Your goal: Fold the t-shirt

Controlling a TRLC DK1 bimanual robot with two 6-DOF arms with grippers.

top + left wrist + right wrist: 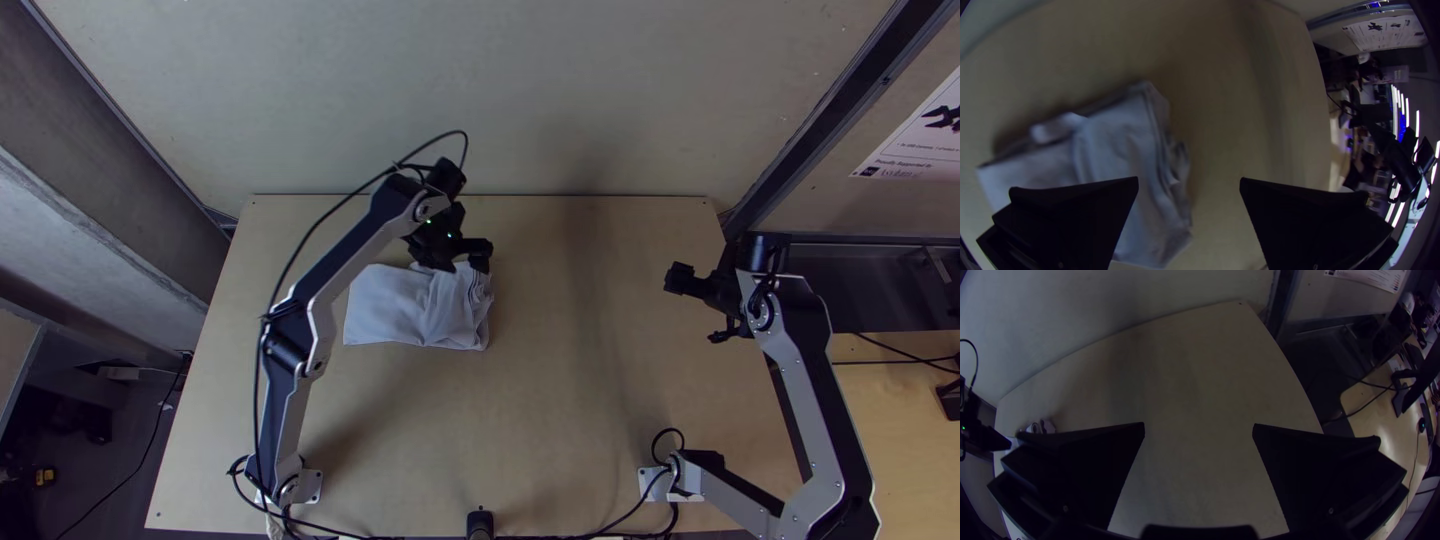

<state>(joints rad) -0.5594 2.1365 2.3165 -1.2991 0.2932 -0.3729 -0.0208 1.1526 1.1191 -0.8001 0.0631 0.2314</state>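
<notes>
While my left gripper (1189, 179) and right gripper (1199, 424) gape wide, the left by the far edge of the folded shirt (405, 312) left of mid-table (590, 400), I should square its seemingly loose layers lightly, without dragging the bundle.

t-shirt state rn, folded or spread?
Folded. The t-shirt lies as a compact, roughly rectangular packet on the table, layered edges stacked along one side, wrinkles on top.
</notes>
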